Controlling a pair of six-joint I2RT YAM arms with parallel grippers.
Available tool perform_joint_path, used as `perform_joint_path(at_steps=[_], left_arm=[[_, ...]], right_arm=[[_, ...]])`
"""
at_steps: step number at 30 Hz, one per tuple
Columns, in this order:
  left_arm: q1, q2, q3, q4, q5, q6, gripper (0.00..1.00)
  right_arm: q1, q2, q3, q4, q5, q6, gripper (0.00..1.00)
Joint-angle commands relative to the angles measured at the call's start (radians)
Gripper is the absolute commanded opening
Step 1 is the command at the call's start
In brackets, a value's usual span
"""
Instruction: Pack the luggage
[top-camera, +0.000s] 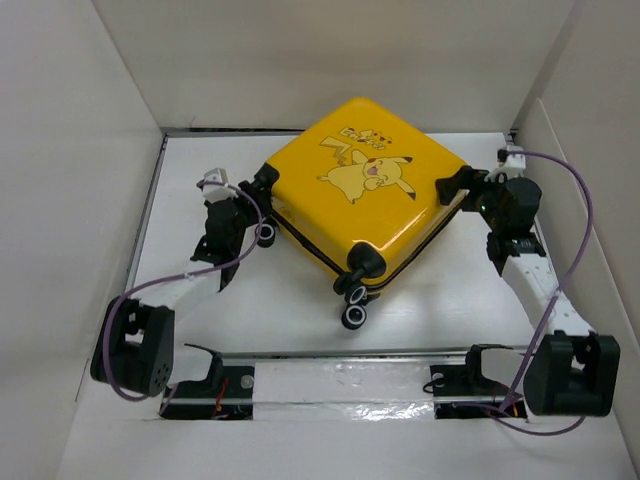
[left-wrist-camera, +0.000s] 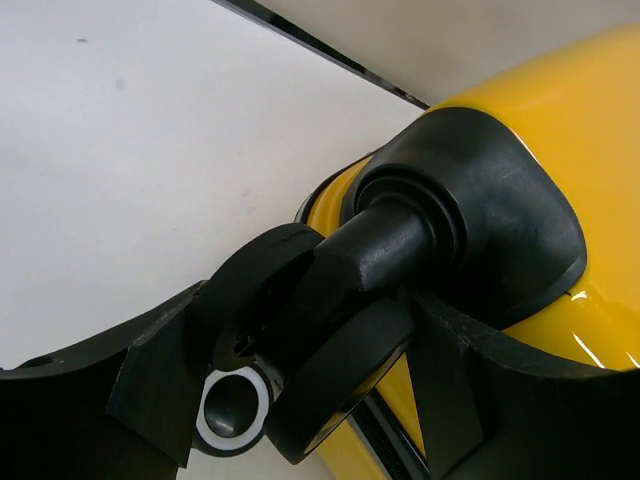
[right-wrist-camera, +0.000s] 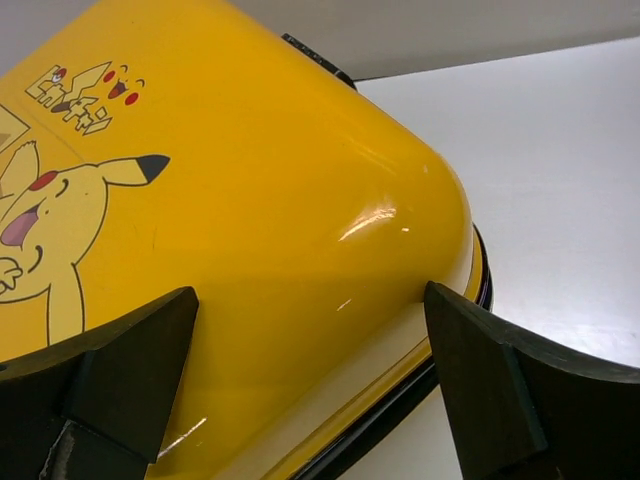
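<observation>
The luggage (top-camera: 365, 190), a yellow hard-shell suitcase with a Pikachu print, lies flat and closed on the white table, turned like a diamond. My left gripper (top-camera: 262, 207) is at its left corner. In the left wrist view the left gripper (left-wrist-camera: 305, 385) is closed on a black caster wheel (left-wrist-camera: 345, 375) of the luggage (left-wrist-camera: 600, 130). My right gripper (top-camera: 452, 190) is at the right corner. In the right wrist view the right gripper (right-wrist-camera: 310, 370) is open, and its jaws straddle the rounded corner of the shell (right-wrist-camera: 250, 200) above the black zipper band (right-wrist-camera: 400, 420).
Another pair of caster wheels (top-camera: 355, 300) sticks out at the luggage's near corner. White walls (top-camera: 80, 150) enclose the table on the left, back and right. The arm bases (top-camera: 135, 350) and a rail (top-camera: 340, 355) sit at the near edge.
</observation>
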Motion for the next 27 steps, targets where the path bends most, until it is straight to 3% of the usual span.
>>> perform_joint_path(at_steps=[1,7,11,16,20,21,23,25,27], left_arm=[[-0.023,-0.114,-0.121,0.017,-0.006,-0.05,0.0],[-0.143,-0.35,-0.226,-0.071,-0.031,-0.019,0.0],[-0.161,-0.459,-0.27,-0.101,0.032,-0.056,0.0],[-0.161,-0.545,-0.244,-0.158,0.06,-0.054,0.0],[-0.161,-0.566,-0.218,-0.157,0.089,-0.071,0.0],[-0.161,-0.562,-0.214,-0.154,0.089,-0.08,0.0],[-0.161,-0.55,-0.2,-0.155,0.098,-0.083,0.0],[-0.161,-0.545,-0.197,-0.154,0.103,-0.094,0.0],[-0.161,-0.55,-0.201,-0.147,0.108,-0.105,0.0]], right_arm=[[0.146,0.143,0.115,0.054,-0.287,0.018,1.0],[0.317,0.39,0.471,-0.089,-0.361,-0.1,1.0],[0.338,0.378,0.516,-0.112,-0.304,-0.117,1.0],[0.312,0.141,0.412,-0.158,-0.22,-0.197,1.0],[0.293,-0.163,0.126,-0.074,-0.146,-0.174,0.99],[0.324,-0.23,-0.031,-0.04,-0.124,-0.153,0.94],[0.347,-0.439,-0.175,-0.003,-0.07,-0.125,0.6],[0.381,-0.562,-0.346,-0.018,0.022,-0.065,0.0],[0.402,-0.712,-0.442,-0.052,0.067,-0.018,0.0]])
